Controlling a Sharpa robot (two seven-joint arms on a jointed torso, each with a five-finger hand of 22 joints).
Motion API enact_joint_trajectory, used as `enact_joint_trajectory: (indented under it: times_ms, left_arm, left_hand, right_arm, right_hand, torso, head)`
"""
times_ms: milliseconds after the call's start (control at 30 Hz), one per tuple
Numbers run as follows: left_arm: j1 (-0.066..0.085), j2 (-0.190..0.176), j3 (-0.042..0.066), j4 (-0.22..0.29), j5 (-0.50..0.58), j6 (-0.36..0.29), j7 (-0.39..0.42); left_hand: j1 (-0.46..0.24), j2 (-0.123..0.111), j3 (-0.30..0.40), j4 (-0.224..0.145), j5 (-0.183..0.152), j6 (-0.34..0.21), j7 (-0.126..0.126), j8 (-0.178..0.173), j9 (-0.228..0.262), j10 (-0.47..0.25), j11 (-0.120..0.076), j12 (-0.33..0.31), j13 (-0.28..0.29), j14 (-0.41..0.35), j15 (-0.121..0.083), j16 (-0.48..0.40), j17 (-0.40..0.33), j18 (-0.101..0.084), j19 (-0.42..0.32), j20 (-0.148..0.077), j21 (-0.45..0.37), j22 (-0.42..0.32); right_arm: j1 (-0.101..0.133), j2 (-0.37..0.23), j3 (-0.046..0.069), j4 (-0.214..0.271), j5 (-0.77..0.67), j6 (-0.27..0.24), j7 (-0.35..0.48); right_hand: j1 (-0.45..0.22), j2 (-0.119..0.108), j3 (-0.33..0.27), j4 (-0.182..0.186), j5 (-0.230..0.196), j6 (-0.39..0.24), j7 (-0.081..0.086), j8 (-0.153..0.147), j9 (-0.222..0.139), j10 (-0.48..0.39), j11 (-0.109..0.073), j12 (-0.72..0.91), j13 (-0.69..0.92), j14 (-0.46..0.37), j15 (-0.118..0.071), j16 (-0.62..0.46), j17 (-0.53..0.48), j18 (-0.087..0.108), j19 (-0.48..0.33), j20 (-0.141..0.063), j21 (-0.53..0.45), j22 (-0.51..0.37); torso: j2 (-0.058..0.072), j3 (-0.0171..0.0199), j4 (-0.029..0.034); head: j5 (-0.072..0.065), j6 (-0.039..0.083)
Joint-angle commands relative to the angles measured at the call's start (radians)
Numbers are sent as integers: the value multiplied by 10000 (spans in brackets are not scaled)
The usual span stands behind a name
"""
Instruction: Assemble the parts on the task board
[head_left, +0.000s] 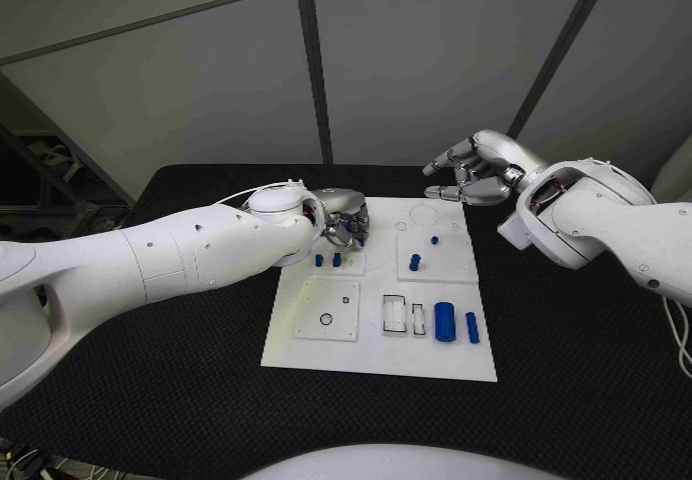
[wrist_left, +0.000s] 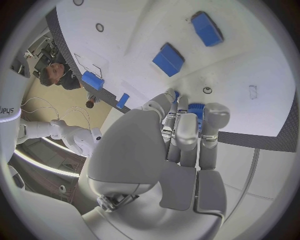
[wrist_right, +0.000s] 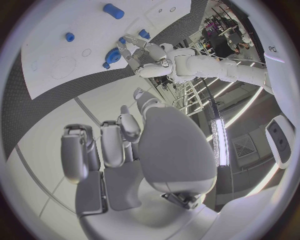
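The white task board (head_left: 378, 355) lies in the middle of the black table. My left hand (head_left: 339, 214) hovers low over the board's far left corner, and its fingertips are around a small blue part (wrist_left: 195, 111), not yet closed on it, seen from across the table as a round blue part (wrist_right: 112, 56). Two short blue pegs (head_left: 327, 260) stand just in front of that hand. Another peg (head_left: 414, 262) and a tiny one (head_left: 436, 240) stand further right. A thick blue cylinder (head_left: 446, 321) and a thin blue rod (head_left: 472, 327) lie near the board's right edge. My right hand (head_left: 482, 170) hangs above the board's far right corner, fingers loosely apart and empty.
A square white sub-plate (head_left: 329, 310) with a small hole sits on the board's near left. Beside it are two narrow rectangular recesses (head_left: 394, 313). A faint round outline (head_left: 427, 213) marks the board's far edge. Black table (head_left: 173, 400) surrounds the board on all sides.
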Motion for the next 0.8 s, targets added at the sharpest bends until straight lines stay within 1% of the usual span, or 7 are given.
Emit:
enact_joint_trajectory:
  times_ms: [33, 333, 500, 667, 767, 800]
  left_arm:
    - [12, 25, 1, -11, -120, 346, -105]
    - [0, 92, 0, -56, -121, 432, -80]
    - [-10, 143, -5, -91, -121, 518, -79]
    - [-19, 181, -12, -181, -121, 619, -84]
    - [-24, 161, -15, -211, -121, 487, 15]
    - [-27, 138, -14, -200, -121, 400, 79]
  left_hand:
    - [14, 97, 115, -43, 51, 92, -16, 49, -26, 100, 4, 66, -29, 227, 24, 79, 26, 27, 77, 10, 95, 73]
    - [-52, 66, 253, -118, 30, 132, -11, 34, -71, 160, -4, 75, -77, 222, 26, 139, 45, 1, 121, 8, 250, 235]
    - [-68, 60, 272, -126, 26, 129, -10, 27, -80, 164, -3, 74, -84, 219, 26, 141, 37, -6, 136, 9, 286, 273]
    - [-102, 110, 429, -198, 58, 203, -17, 34, -117, 238, -14, 94, -109, 218, 14, 203, 63, -21, 153, 5, 389, 381]
    - [-124, 142, 585, -310, 127, 318, -33, 58, -146, 339, -39, 128, -121, 209, -6, 245, 61, -36, 177, -10, 505, 503]
    - [-116, 145, 622, -345, 136, 340, -38, 62, -152, 361, -48, 135, -122, 208, -11, 259, 66, -44, 196, -15, 549, 549]
  right_arm:
    - [17, 11, 6, 7, 18, -14, 91]
    - [17, 17, 6, 13, 17, -4, 95]
    - [17, 26, 6, 14, 17, 2, 97]
    - [17, 27, 6, 19, 17, 2, 98]
    - [17, 23, 6, 25, 17, 1, 99]
    - [17, 21, 6, 27, 17, 0, 99]
  right_hand:
    - [-70, -45, 57, 13, 42, 68, -10, -36, -16, 6, -27, -19, 5, 311, -75, -26, 9, 96, 459, -66, -11, 1729]
    - [-70, -45, 57, 13, 42, 68, -10, -36, -16, 6, -27, -19, 5, 311, -75, -26, 9, 96, 459, -66, -11, 1729]
    - [-70, -45, 57, 13, 42, 68, -10, -36, -16, 6, -27, -19, 5, 311, -75, -26, 9, 96, 459, -66, -11, 1729]
    - [-71, -38, 67, 11, 45, 76, -10, -33, -18, 16, -27, 1, 18, 316, -75, -18, 24, 93, 464, -66, -5, 1737]
    - [-71, -38, 67, 11, 45, 76, -10, -33, -18, 16, -27, 1, 18, 316, -75, -18, 24, 93, 464, -66, -5, 1737]
    - [-71, -38, 67, 11, 45, 76, -10, -33, -18, 16, -27, 1, 18, 316, -75, -18, 24, 93, 464, -66, -5, 1737]
  torso:
    - [-3, 1, -8]
    - [-5, 3, 6]
    - [-6, 2, -2]
    - [-10, 1, -1]
    - [-8, 5, -2]
    - [-8, 0, 0]
  head:
    - [8, -13]
    - [-7, -28]
    - [8, -33]
    - [7, -21]
    - [9, -9]
    - [1, 3]
